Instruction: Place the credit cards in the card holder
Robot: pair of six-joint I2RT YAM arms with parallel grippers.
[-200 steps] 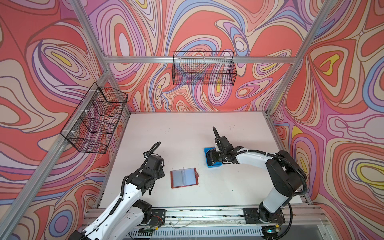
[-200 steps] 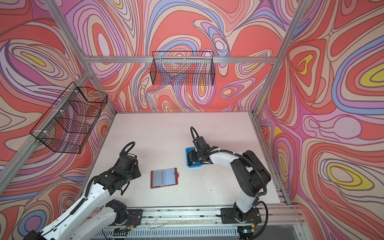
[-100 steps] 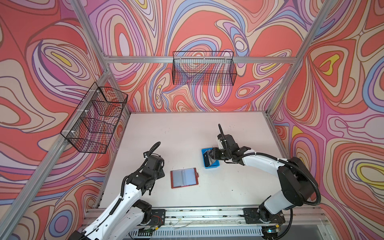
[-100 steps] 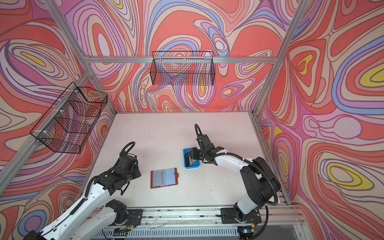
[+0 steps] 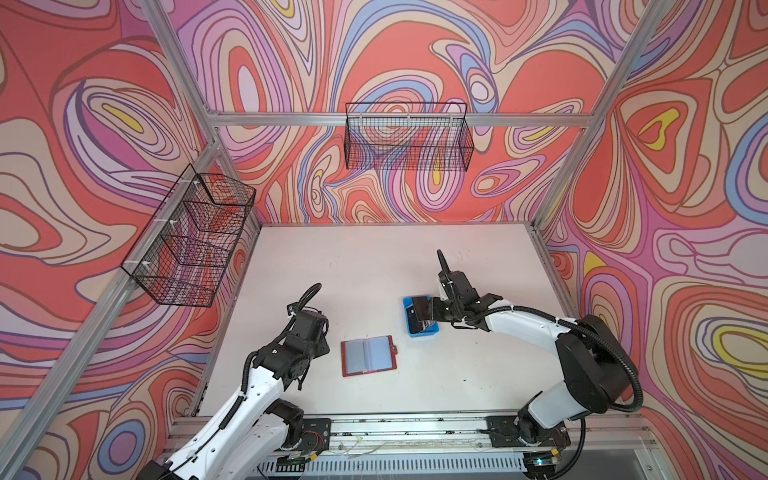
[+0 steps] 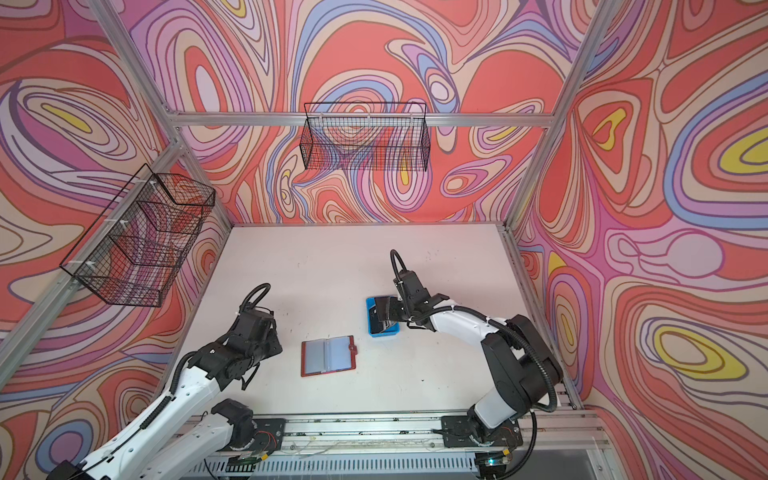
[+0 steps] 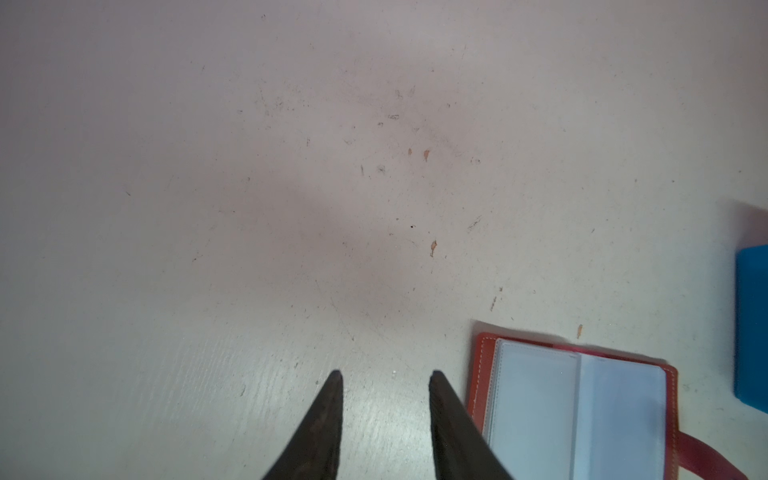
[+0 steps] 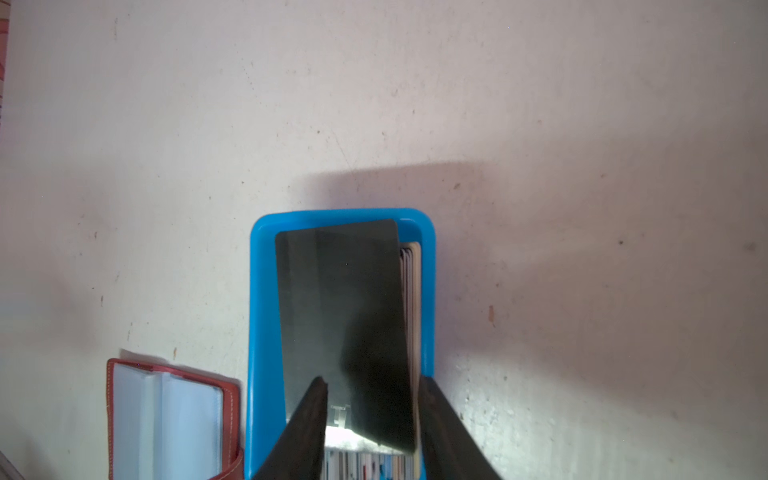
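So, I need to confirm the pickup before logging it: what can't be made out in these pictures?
- Right wrist view: the black card covers the other credit cards, so their number is hidden.
- Same view: whether the right gripper actually grips that card is unclear.
- Left wrist view: the card holder is cut off by the picture's edge.
- Both top views: card print is too small to read.

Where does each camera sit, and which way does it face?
Both top views: overhead at the front, looking down at the table; left arm and right arm show.
Left wrist: on the left arm, facing the table; its open jaws show.
Right wrist: on the right arm, facing the blue tray of credit cards; its jaws show.
Shared: all show the card holder.
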